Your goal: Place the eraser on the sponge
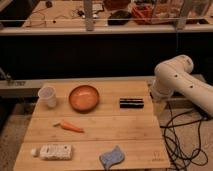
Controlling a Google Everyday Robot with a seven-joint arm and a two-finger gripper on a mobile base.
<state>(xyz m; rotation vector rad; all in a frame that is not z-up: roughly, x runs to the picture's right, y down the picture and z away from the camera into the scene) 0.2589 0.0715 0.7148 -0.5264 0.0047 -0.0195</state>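
Observation:
The eraser (131, 103), a small black block, lies on the wooden table (125, 130) at the back right, just right of the orange bowl. The sponge (112, 156), a flat blue-grey pad with wavy edges, rests near the table's front edge, a little right of centre. The robot's white arm (177, 80) shows, bent beside the table's right edge close to the eraser. The gripper itself is in view.
An orange bowl (83, 97) and a white cup (47, 95) stand at the back left. A carrot (70, 126) lies mid-left and a white flat bottle (54, 151) at the front left. Black cables (182, 142) trail on the floor to the right.

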